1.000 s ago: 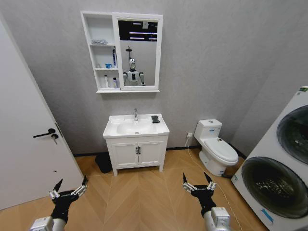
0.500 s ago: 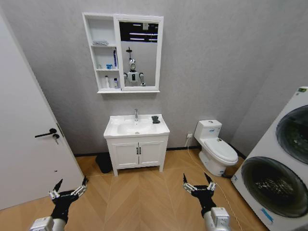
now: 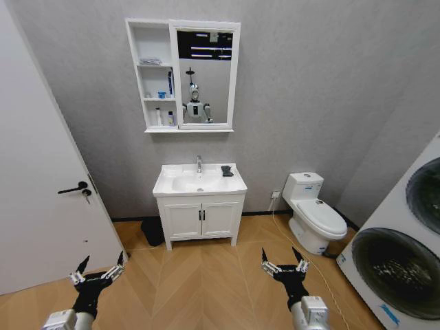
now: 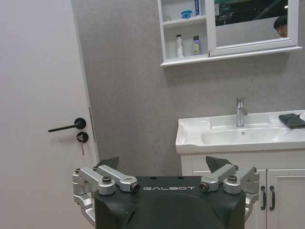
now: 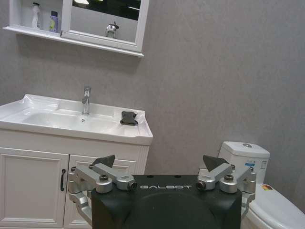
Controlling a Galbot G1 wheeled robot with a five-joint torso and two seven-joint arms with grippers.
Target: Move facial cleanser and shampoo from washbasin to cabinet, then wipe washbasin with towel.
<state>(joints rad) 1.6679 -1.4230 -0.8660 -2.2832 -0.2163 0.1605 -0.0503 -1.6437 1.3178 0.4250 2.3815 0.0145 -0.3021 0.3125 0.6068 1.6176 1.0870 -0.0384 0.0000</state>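
The white washbasin (image 3: 180, 187) with its chrome tap (image 3: 199, 163) stands against the far wall, well ahead of me. A small black towel (image 3: 227, 170) lies on its right rim, also seen as the towel (image 5: 128, 118) and the towel (image 4: 291, 119). Above hangs the cabinet (image 3: 236, 77) with open shelves and a mirror. On its lowest shelf stand a white bottle (image 4: 179, 46) and a purple bottle (image 4: 196, 45); I cannot tell which is the facial cleanser and which the shampoo. My left gripper (image 3: 102, 260) and right gripper (image 3: 279, 253) hang low over the floor, both open with nothing in them.
A white door (image 3: 41, 172) with a black handle is at the left. A toilet (image 3: 316, 220) stands right of the two-door vanity (image 3: 199, 218), and a washing machine (image 3: 399, 261) is at the far right. A black bin (image 3: 152, 232) sits left of the vanity. Wooden floor lies between.
The whole head view has shifted, so washbasin and cabinet now sit a little further right in the picture: the camera moved. Both grippers keep the same pose.
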